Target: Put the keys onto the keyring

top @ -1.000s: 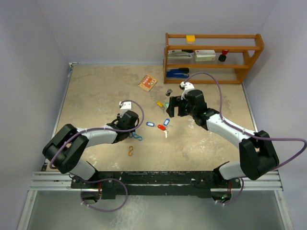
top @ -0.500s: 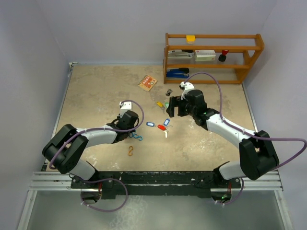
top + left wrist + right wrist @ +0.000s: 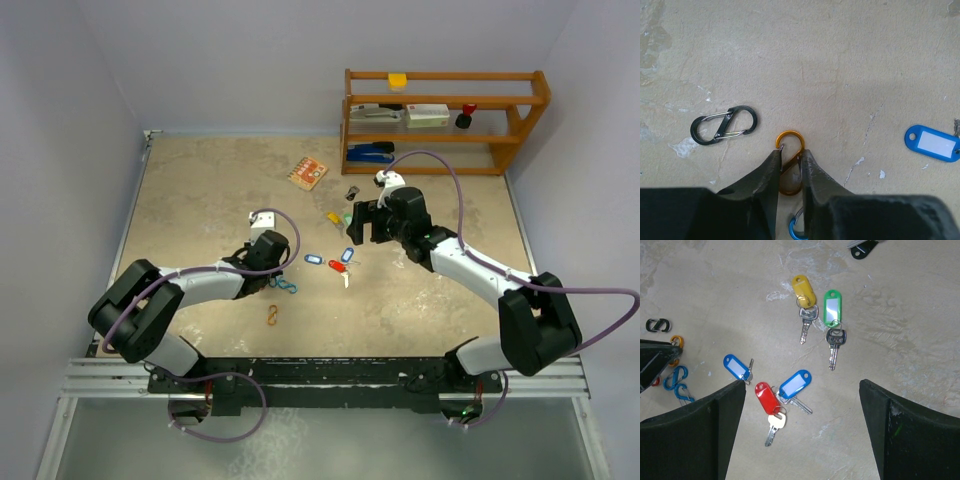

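Keys [image 3: 337, 265] lie loose near the middle of the bench [image 3: 200, 190], a mottled beige slab closed in by pale grey walls. From above, you have your right end effector [image 3: 365, 232] just over them, its jaws spread wide with nothing between them. Your left end effector [image 3: 277, 268] points down at the bench to their left, beside two blue clips [image 3: 285, 285]. A copper-coloured clip [image 3: 272, 316] lies alone nearer the arm bases. A wooden shelf [image 3: 470, 75] stands in the far right corner, with a small booklet [image 3: 307, 173] left of it.

From your left wrist, the dark fingers [image 3: 767, 185] are almost together and pinch an orange clip [image 3: 790, 162], a figure-eight of thin wire lying flat. A black clip [image 3: 724, 125] of the same shape lies apart on its left. The surface shows hairline cracks and white chips.

From your right wrist, you see silver keys on glossy oval tags. The yellow tag [image 3: 803, 287] and green tag [image 3: 831, 305] sit side by side farther off. The red tag [image 3: 765, 396] touches a blue tag [image 3: 795, 383].
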`<move>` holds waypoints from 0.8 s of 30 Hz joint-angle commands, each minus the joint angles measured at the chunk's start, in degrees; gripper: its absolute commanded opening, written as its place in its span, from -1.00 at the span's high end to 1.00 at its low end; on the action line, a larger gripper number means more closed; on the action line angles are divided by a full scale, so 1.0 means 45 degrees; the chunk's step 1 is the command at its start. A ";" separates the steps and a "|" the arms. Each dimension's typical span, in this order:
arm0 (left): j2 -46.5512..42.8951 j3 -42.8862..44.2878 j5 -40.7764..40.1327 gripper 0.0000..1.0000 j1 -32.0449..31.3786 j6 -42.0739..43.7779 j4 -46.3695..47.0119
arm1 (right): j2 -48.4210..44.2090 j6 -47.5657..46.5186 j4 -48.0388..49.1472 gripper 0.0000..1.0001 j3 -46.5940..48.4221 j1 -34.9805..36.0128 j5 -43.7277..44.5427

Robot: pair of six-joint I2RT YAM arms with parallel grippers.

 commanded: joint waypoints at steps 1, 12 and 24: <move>0.0010 0.0036 0.0566 0.82 -0.0126 -0.0308 -0.0613 | -0.0395 -0.0117 0.0162 -0.95 0.0157 0.0078 0.0227; -0.0141 0.0396 0.0162 1.00 -0.0118 -0.0285 -0.0588 | -0.0138 -0.0326 0.0049 -0.90 0.0310 0.0184 -0.0210; 0.0036 0.2698 -0.0480 1.00 -0.0126 0.0410 -0.1034 | 0.1760 -0.0820 -0.0852 -0.79 0.1846 0.1983 0.0579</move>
